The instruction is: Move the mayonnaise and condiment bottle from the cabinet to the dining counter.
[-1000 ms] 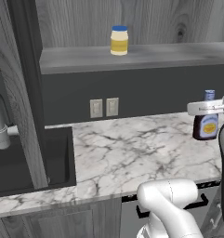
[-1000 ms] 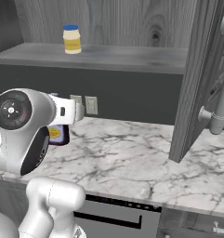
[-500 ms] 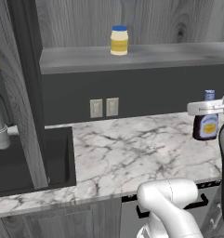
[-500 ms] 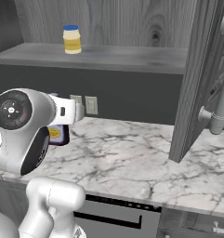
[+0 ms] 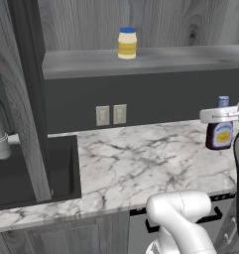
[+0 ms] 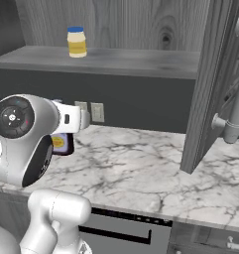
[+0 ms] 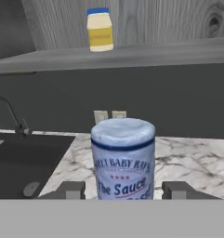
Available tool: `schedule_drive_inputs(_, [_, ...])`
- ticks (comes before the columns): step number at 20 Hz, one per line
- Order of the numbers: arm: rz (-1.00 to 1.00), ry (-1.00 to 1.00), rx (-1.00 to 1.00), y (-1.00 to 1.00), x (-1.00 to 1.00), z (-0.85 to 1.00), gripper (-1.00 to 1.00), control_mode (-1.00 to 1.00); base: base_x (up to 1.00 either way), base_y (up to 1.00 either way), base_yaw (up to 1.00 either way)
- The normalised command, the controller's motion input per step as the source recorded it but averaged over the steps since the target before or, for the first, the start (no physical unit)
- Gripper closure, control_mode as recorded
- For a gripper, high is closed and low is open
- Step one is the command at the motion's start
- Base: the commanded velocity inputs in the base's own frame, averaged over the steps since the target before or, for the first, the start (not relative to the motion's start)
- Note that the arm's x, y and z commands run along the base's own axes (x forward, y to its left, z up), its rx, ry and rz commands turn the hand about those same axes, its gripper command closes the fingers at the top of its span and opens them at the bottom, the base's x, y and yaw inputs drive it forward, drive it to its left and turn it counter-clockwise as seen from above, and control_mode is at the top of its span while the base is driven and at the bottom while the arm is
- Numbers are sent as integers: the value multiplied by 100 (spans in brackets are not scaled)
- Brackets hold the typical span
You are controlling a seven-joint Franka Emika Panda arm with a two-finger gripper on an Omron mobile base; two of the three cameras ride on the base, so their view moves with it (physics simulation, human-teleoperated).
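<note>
The condiment bottle (image 5: pixel 219 134), dark with a yellow label and blue cap, hangs above the marble worktop at the right, and my gripper (image 5: pixel 218 115) is shut on its neck. In the hand view its pale cap (image 7: pixel 123 139) rises between my fingertips (image 7: pixel 70 189). In the right base view the bottle (image 6: pixel 62 144) peeks out behind the arm. The mayonnaise (image 5: pixel 127 43) (image 6: pixel 77 41) (image 7: pixel 100 29), a pale yellow jar with a blue lid, stands upright on the grey shelf of the open cabinet (image 5: pixel 150 60). The dining counter is out of view.
An open cabinet door (image 5: pixel 22 99) hangs at the left over the black sink (image 5: pixel 31 171), another door (image 6: pixel 210 84) at the right. Two wall outlets (image 5: pixel 111 115) sit under the shelf. The marble worktop (image 5: pixel 141 158) spreads below the bottle. A faucet (image 7: pixel 11 116) curves over the sink.
</note>
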Motion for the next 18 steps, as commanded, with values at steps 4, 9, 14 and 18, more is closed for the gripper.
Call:
schedule_drive_inputs(4, [1,0,0,5,-9,0,100,-100,0,0,0])
schedule_drive_inputs(9, [13,-11,-5,43,-57,-6,100,-100,0,0,0])
schedule_drive_inputs(14, [12,-13,-4,39,-63,-9,100,-100,0,0,0])
schedule_drive_inputs(18, [1,7,1,12,-19,-8,100,-100,0,0,0])
